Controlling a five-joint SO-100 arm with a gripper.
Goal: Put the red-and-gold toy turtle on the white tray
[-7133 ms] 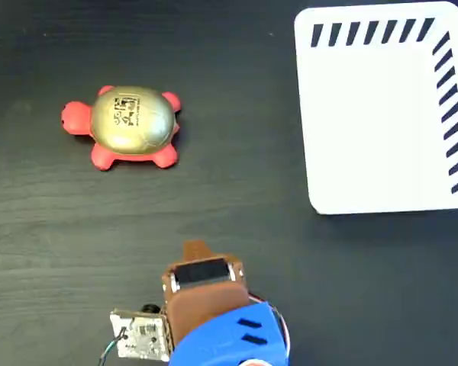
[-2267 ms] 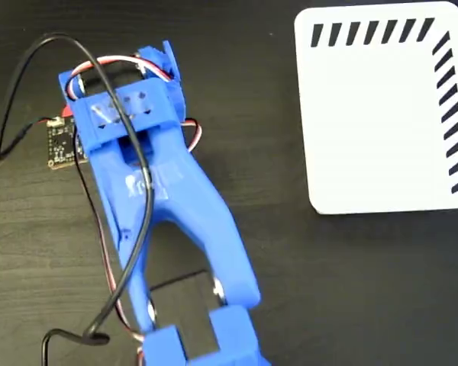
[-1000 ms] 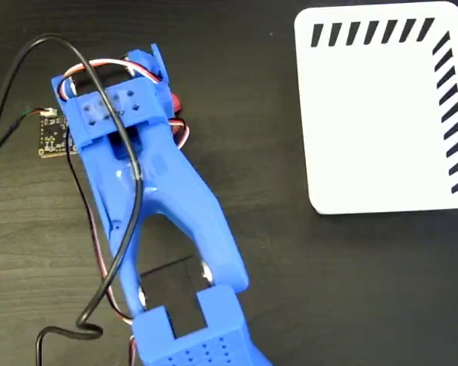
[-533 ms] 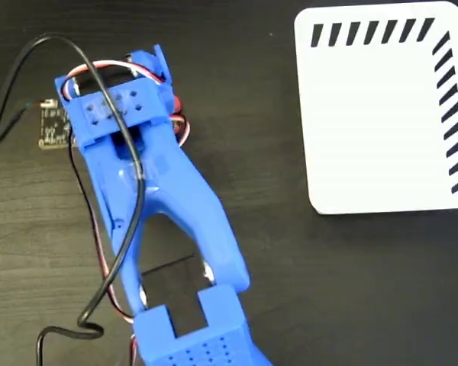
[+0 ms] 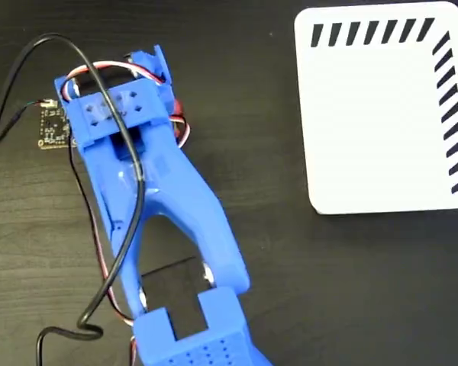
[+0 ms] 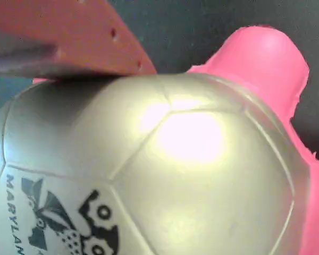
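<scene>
In the wrist view the red-and-gold toy turtle (image 6: pixel 191 175) fills the frame: a shiny gold shell with a black logo at the lower left and a coral-red limb at the upper right. One brown-red finger (image 6: pixel 80 37) of my gripper lies against the top of the shell. The other finger is out of view. In the fixed view my blue arm (image 5: pixel 160 206) stretches over the turtle's spot at the upper left and hides both turtle and gripper. The white tray (image 5: pixel 374 122), with black stripes on two edges, lies bare at the upper right, far from the arm.
A small circuit board (image 5: pixel 52 126) hangs left of the wrist, with a black cable (image 5: pixel 15 69) looping up and around it. Red and white servo wires run along the arm. The dark wooden table (image 5: pixel 290 290) shows between arm and tray.
Seven seconds ago the arm was drawn back at the bottom and the turtle lay uncovered. It now covers the turtle. Over the last second only the small board shifted slightly.
</scene>
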